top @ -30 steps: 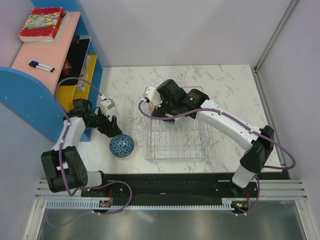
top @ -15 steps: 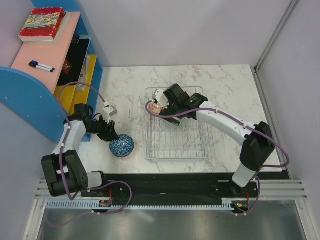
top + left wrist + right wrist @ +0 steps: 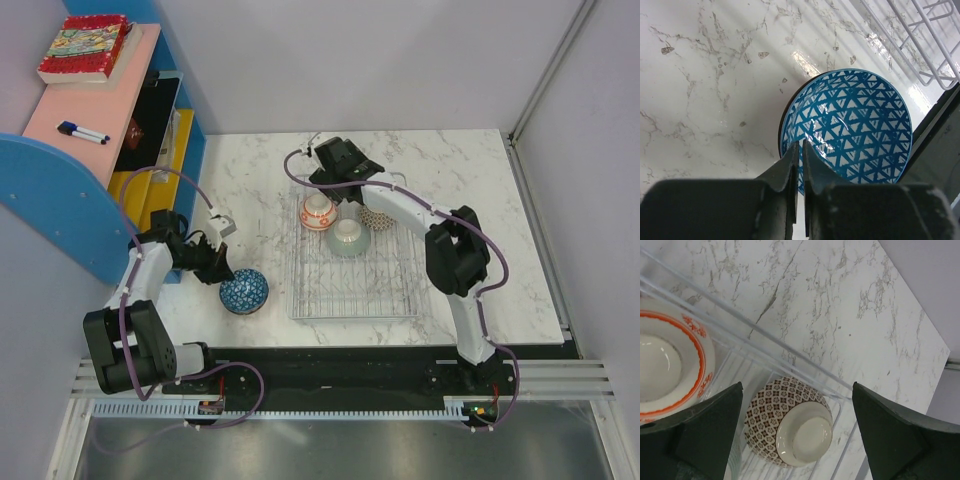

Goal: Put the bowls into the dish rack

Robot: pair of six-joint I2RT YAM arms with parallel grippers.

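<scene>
A blue triangle-patterned bowl (image 3: 245, 291) (image 3: 855, 125) sits on the marble table just left of the dish rack (image 3: 380, 290) (image 3: 935, 50). My left gripper (image 3: 222, 272) (image 3: 801, 155) is shut on the bowl's far-left rim, one finger inside and one outside. In the rack's far half are a red-rimmed white bowl (image 3: 318, 210) (image 3: 665, 365), a pale green bowl (image 3: 347, 238) and a brown patterned bowl (image 3: 377, 217) (image 3: 775, 405) lying on its side. My right gripper (image 3: 342, 185) (image 3: 797, 390) hangs open above the rack's far edge, over the brown bowl, holding nothing.
A blue shelf unit (image 3: 170, 130) stands at the table's left edge, close behind the left arm. Its pink top carries a book (image 3: 85, 48) and a marker (image 3: 82, 132). Grey walls close off the back and right sides.
The left gripper has closed onto the blue bowl's rim. The right arm has drawn back from over the rack to its far edge, uncovering three bowls inside.
</scene>
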